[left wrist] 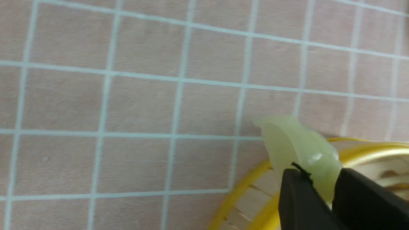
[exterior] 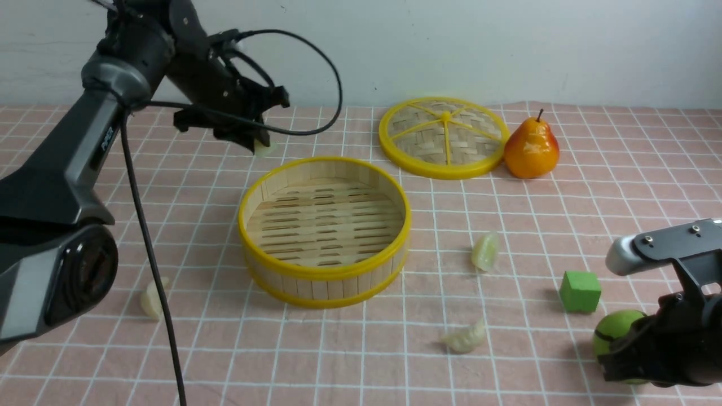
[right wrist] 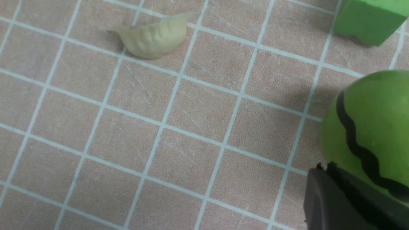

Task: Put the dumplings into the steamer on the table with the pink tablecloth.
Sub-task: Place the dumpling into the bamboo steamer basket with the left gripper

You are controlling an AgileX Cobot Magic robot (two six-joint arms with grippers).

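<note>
The steamer [exterior: 324, 283] stands mid-table on the pink tablecloth [exterior: 507, 366], empty. My left gripper [exterior: 256, 141] is shut on a pale green dumpling [exterior: 265, 149] and holds it above the cloth just behind the steamer's far left rim. In the left wrist view the gripper [left wrist: 319, 180] pinches the dumpling [left wrist: 297, 150] beside the steamer's rim [left wrist: 246, 191]. Three dumplings lie on the cloth: one front left [exterior: 151, 299], one right of the steamer [exterior: 486, 251], one front right [exterior: 465, 338], also in the right wrist view [right wrist: 153, 35]. My right gripper [exterior: 617, 361] is low at the front right, shut and empty [right wrist: 322, 171].
The woven yellow-spoked lid [exterior: 443, 137] lies at the back, a toy pear [exterior: 531, 149] to its right. A green cube [exterior: 580, 291] [right wrist: 367, 19] and a watermelon ball [exterior: 617, 330] [right wrist: 377, 121] sit by my right gripper, the ball right against its fingers.
</note>
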